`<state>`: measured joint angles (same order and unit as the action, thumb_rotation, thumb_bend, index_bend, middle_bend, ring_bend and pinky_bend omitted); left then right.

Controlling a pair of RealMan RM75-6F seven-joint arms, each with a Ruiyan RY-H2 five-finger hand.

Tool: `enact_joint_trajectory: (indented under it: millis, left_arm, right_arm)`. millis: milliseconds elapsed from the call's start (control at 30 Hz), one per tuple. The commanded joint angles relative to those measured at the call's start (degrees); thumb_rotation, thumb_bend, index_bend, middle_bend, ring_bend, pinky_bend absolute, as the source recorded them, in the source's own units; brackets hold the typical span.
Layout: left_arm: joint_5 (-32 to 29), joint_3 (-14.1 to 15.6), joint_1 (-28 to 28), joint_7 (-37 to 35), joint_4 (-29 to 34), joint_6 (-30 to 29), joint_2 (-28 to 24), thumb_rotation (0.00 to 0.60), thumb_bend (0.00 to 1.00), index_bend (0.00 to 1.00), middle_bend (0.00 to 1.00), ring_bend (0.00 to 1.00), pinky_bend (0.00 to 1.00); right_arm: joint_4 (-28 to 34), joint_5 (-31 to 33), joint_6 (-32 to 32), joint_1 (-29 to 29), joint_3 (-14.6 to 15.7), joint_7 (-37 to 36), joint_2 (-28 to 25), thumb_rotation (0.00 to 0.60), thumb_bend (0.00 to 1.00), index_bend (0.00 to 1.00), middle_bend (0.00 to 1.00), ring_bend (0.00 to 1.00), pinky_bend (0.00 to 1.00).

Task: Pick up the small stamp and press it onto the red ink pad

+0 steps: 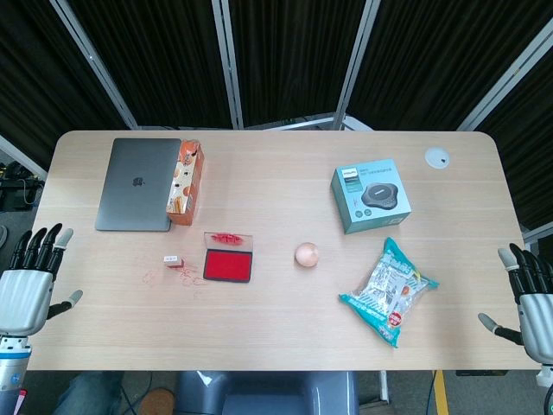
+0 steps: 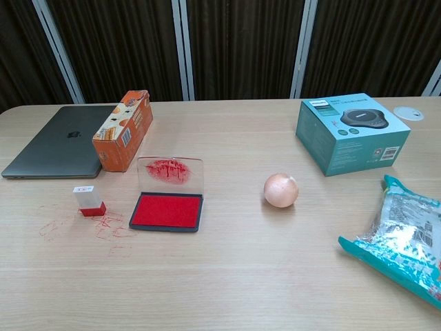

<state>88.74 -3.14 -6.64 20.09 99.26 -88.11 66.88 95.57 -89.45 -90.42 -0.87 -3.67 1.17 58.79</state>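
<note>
We see a pale wooden table [image 1: 276, 346] with rounded corners, black pleated curtains [image 2: 241, 48] behind it, grey metal frame bars [image 1: 226, 60] crossing them, and even light overhead.

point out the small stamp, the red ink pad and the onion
small stamp [image 2: 88, 200], chest view, on its white body above the red base
red ink pad [image 2: 167, 210], chest view, on the middle of the red inked surface
onion [image 2: 281, 190], chest view, on the middle of its rounded side

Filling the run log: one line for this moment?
small stamp upright left of red ink pad, untouched | lid open | left hand open | right hand open
</note>
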Motion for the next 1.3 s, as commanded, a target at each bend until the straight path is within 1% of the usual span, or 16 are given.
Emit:
enact_joint_trajectory:
  millis: [33, 200, 267, 300, 333, 367, 400, 467, 500, 533, 700, 767, 867, 933, 1033, 1300]
  left_arm:
    - [-0.85, 0.23, 0.16, 0.82, 0.57, 0.59, -0.18, 0.600, 0.00, 0.00, 0.00, 0.00, 0.00]
    - [-1.99, 0.15, -0.08, 1.51, 0.64, 1.66, -0.29, 0.600, 0.00, 0.00, 0.00, 0.00, 0.01]
    - [-1.90, -0.03, -0.49, 1.08, -0.30, 2.08, 0.08, 0.600, 0.00, 0.00, 0.00, 0.04, 0.12]
    - [-1.92, -0.16, -0.81, 0.59, -1.08, 2.48, 0.45, 0.600, 0.00, 0.00, 0.00, 0.13, 0.26]
    - [-2.14, -0.31, -1.20, 0.07, -1.91, 3.10, 0.87, 0.600, 0.00, 0.00, 0.00, 0.25, 0.41]
    - [-2.39, -0.44, -1.53, -0.30, -2.46, 3.65, 1.20, 0.600, 0.00, 0.01, 0.00, 0.34, 0.50]
    - [-2.98, -0.72, -2.11, -0.88, -3.23, 4.67, 1.72, 0.600, 0.00, 0.03, 0.00, 0.47, 0.61]
    - [-5.32, -1.99, -4.28, -0.93, -4.66, 8.20, 3.46, 0.600, 0.00, 0.08, 0.00, 0.62, 0.73]
    - [-8.22, -4.07, -6.98, 0.31, -5.64, 11.64, 6.21, 0.600, 0.00, 0.11, 0.00, 0.67, 0.78]
    - [-9.78, -4.98, -8.17, 0.99, -6.07, 13.12, 7.56, 0.600, 0.00, 0.14, 0.00, 0.72, 0.81]
    - [-15.55, -7.54, -12.41, 3.95, -6.84, 18.56, 11.32, 0.600, 0.00, 0.19, 0.04, 0.80, 0.88]
    - [-17.80, -8.36, -13.88, 4.80, -7.12, 20.45, 12.52, 0.600, 0.00, 0.20, 0.09, 0.80, 0.88]
    - [-20.58, -9.19, -15.69, 6.44, -7.80, 22.40, 14.14, 0.600, 0.00, 0.24, 0.22, 0.81, 0.89]
    - [-22.33, -9.41, -16.70, 7.64, -8.21, 23.43, 15.19, 0.600, 0.03, 0.27, 0.31, 0.81, 0.89]
    - [-25.53, -9.36, -18.02, 10.06, -8.27, 24.64, 16.74, 0.600, 0.08, 0.33, 0.39, 0.81, 0.89]
    - [-30.24, -8.80, -20.81, 13.41, -10.92, 25.39, 20.84, 0.600, 0.18, 0.38, 0.43, 0.81, 0.89]
  right_arm:
    - [0.03, 0.05, 0.03, 0.01, 0.01, -0.09, -0.02, 0.600, 0.00, 0.00, 0.00, 0.00, 0.00]
    - [0.13, -0.02, 0.31, -0.01, 0.22, -0.07, -0.01, 0.600, 0.00, 0.00, 0.00, 0.00, 0.00]
    - [0.33, 0.05, 0.33, -0.07, 0.14, -0.16, -0.04, 0.600, 0.00, 0.00, 0.00, 0.00, 0.00]
    - [0.49, 0.05, 0.24, -0.08, 0.06, -0.26, -0.08, 0.600, 0.00, 0.00, 0.00, 0.00, 0.00]
    - [0.62, 0.07, 0.18, -0.10, -0.03, -0.35, -0.12, 0.600, 0.00, 0.00, 0.00, 0.00, 0.00]
    - [0.69, 0.14, 0.18, -0.12, -0.09, -0.40, -0.15, 0.600, 0.00, 0.00, 0.00, 0.00, 0.00]
    - [0.75, 0.31, 0.27, -0.18, -0.17, -0.49, -0.17, 0.600, 0.00, 0.00, 0.00, 0.00, 0.00]
    - [0.27, 1.01, 1.12, -0.40, -0.20, -0.49, -0.13, 0.600, 0.00, 0.00, 0.00, 0.00, 0.00]
    - [-0.22, 2.05, 2.11, -0.74, -0.44, -0.96, 0.01, 0.600, 0.00, 0.00, 0.00, 0.00, 0.00]
    - [-0.42, 2.20, 2.32, -0.86, -0.51, -1.17, 0.06, 0.600, 0.00, 0.00, 0.00, 0.00, 0.00]
    - [-0.84, 2.39, 2.98, -1.17, -0.47, -1.33, 0.27, 0.600, 0.00, 0.00, 0.00, 0.00, 0.00]
    - [-1.05, 2.65, 3.29, -1.27, -0.47, -1.12, 0.40, 0.600, 0.00, 0.00, 0.00, 0.00, 0.00]
    - [-1.32, 3.12, 3.74, -1.39, -0.50, -0.99, 0.61, 0.600, 0.00, 0.00, 0.00, 0.00, 0.00]
    - [-1.60, 3.42, 4.05, -1.49, -0.52, -0.90, 0.75, 0.600, 0.00, 0.00, 0.00, 0.00, 0.00]
    - [-1.95, 4.03, 4.60, -1.68, -0.65, -0.88, 0.94, 0.600, 0.00, 0.00, 0.00, 0.00, 0.00]
    - [-2.39, 4.60, 5.29, -1.96, -0.68, -1.02, 1.20, 0.600, 0.00, 0.00, 0.00, 0.00, 0.00]
